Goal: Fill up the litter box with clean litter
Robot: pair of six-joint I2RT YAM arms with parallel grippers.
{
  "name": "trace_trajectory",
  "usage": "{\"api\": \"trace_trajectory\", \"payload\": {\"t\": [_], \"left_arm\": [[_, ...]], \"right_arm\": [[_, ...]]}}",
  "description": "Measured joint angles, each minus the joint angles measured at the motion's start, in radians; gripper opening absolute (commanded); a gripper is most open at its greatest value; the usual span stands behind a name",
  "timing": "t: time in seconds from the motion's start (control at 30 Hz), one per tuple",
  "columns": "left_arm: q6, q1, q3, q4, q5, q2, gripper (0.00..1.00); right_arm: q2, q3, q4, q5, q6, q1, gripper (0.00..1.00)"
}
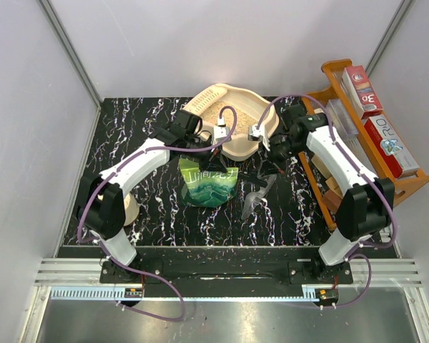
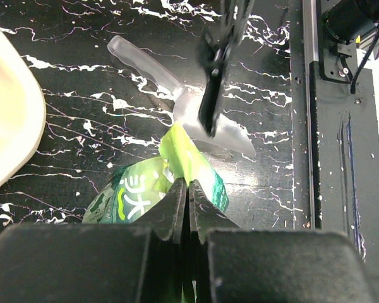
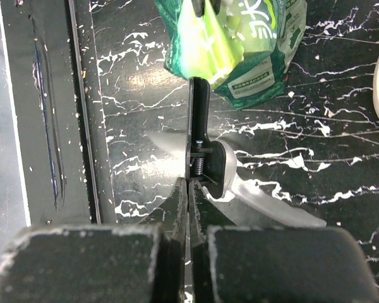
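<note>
The cream litter box (image 1: 266, 133) stands at the back middle with pale tan clean litter (image 1: 222, 113) inside; its rim shows in the left wrist view (image 2: 9, 120). In front of it lies a green printed bag (image 1: 209, 184). My left gripper (image 2: 188, 183) is shut on the bag's (image 2: 145, 189) yellow-green top edge. My right gripper (image 3: 188, 182) is shut on the handle of a black spring clip (image 3: 199, 126), held well above the table. The clip's far end reaches the bag's top (image 3: 205, 44); whether it bites the bag I cannot tell.
A clear plastic scoop (image 1: 256, 200) lies on the black marbled table under the clip. An orange wooden rack (image 1: 407, 187) with red boxes stands at the right edge. A cream tape roll (image 1: 131, 211) sits by the left arm. Grey walls enclose the table.
</note>
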Motion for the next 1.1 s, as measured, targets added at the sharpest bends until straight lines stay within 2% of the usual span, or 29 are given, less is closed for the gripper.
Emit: {"api": "trace_trajectory", "payload": {"t": [0.27, 0.47, 0.57, 0.7, 0.97, 1.0, 1.1], "left_arm": [[0.006, 0.000, 0.018, -0.022, 0.000, 0.014, 0.01], [0.002, 0.000, 0.025, -0.022, 0.001, 0.023, 0.23], [-0.002, 0.000, 0.026, -0.026, 0.003, 0.029, 0.29], [-0.008, 0.000, 0.026, -0.037, 0.017, 0.035, 0.33], [-0.053, 0.001, 0.039, -0.029, 0.045, 0.066, 0.30], [-0.063, 0.001, 0.042, -0.027, 0.047, 0.072, 0.27], [-0.093, 0.003, 0.050, -0.016, 0.050, 0.090, 0.11]], "right_arm": [[0.063, 0.000, 0.088, -0.009, 0.081, 0.027, 0.00], [0.063, -0.001, 0.140, -0.043, 0.167, 0.028, 0.00], [0.063, -0.002, 0.166, -0.057, 0.204, 0.028, 0.00], [0.063, -0.008, 0.203, -0.075, 0.240, 0.029, 0.00], [0.063, -0.050, 0.282, -0.091, 0.293, 0.037, 0.00], [0.063, -0.055, 0.290, -0.091, 0.297, 0.040, 0.00], [0.063, -0.072, 0.309, -0.089, 0.304, 0.052, 0.00]]}}
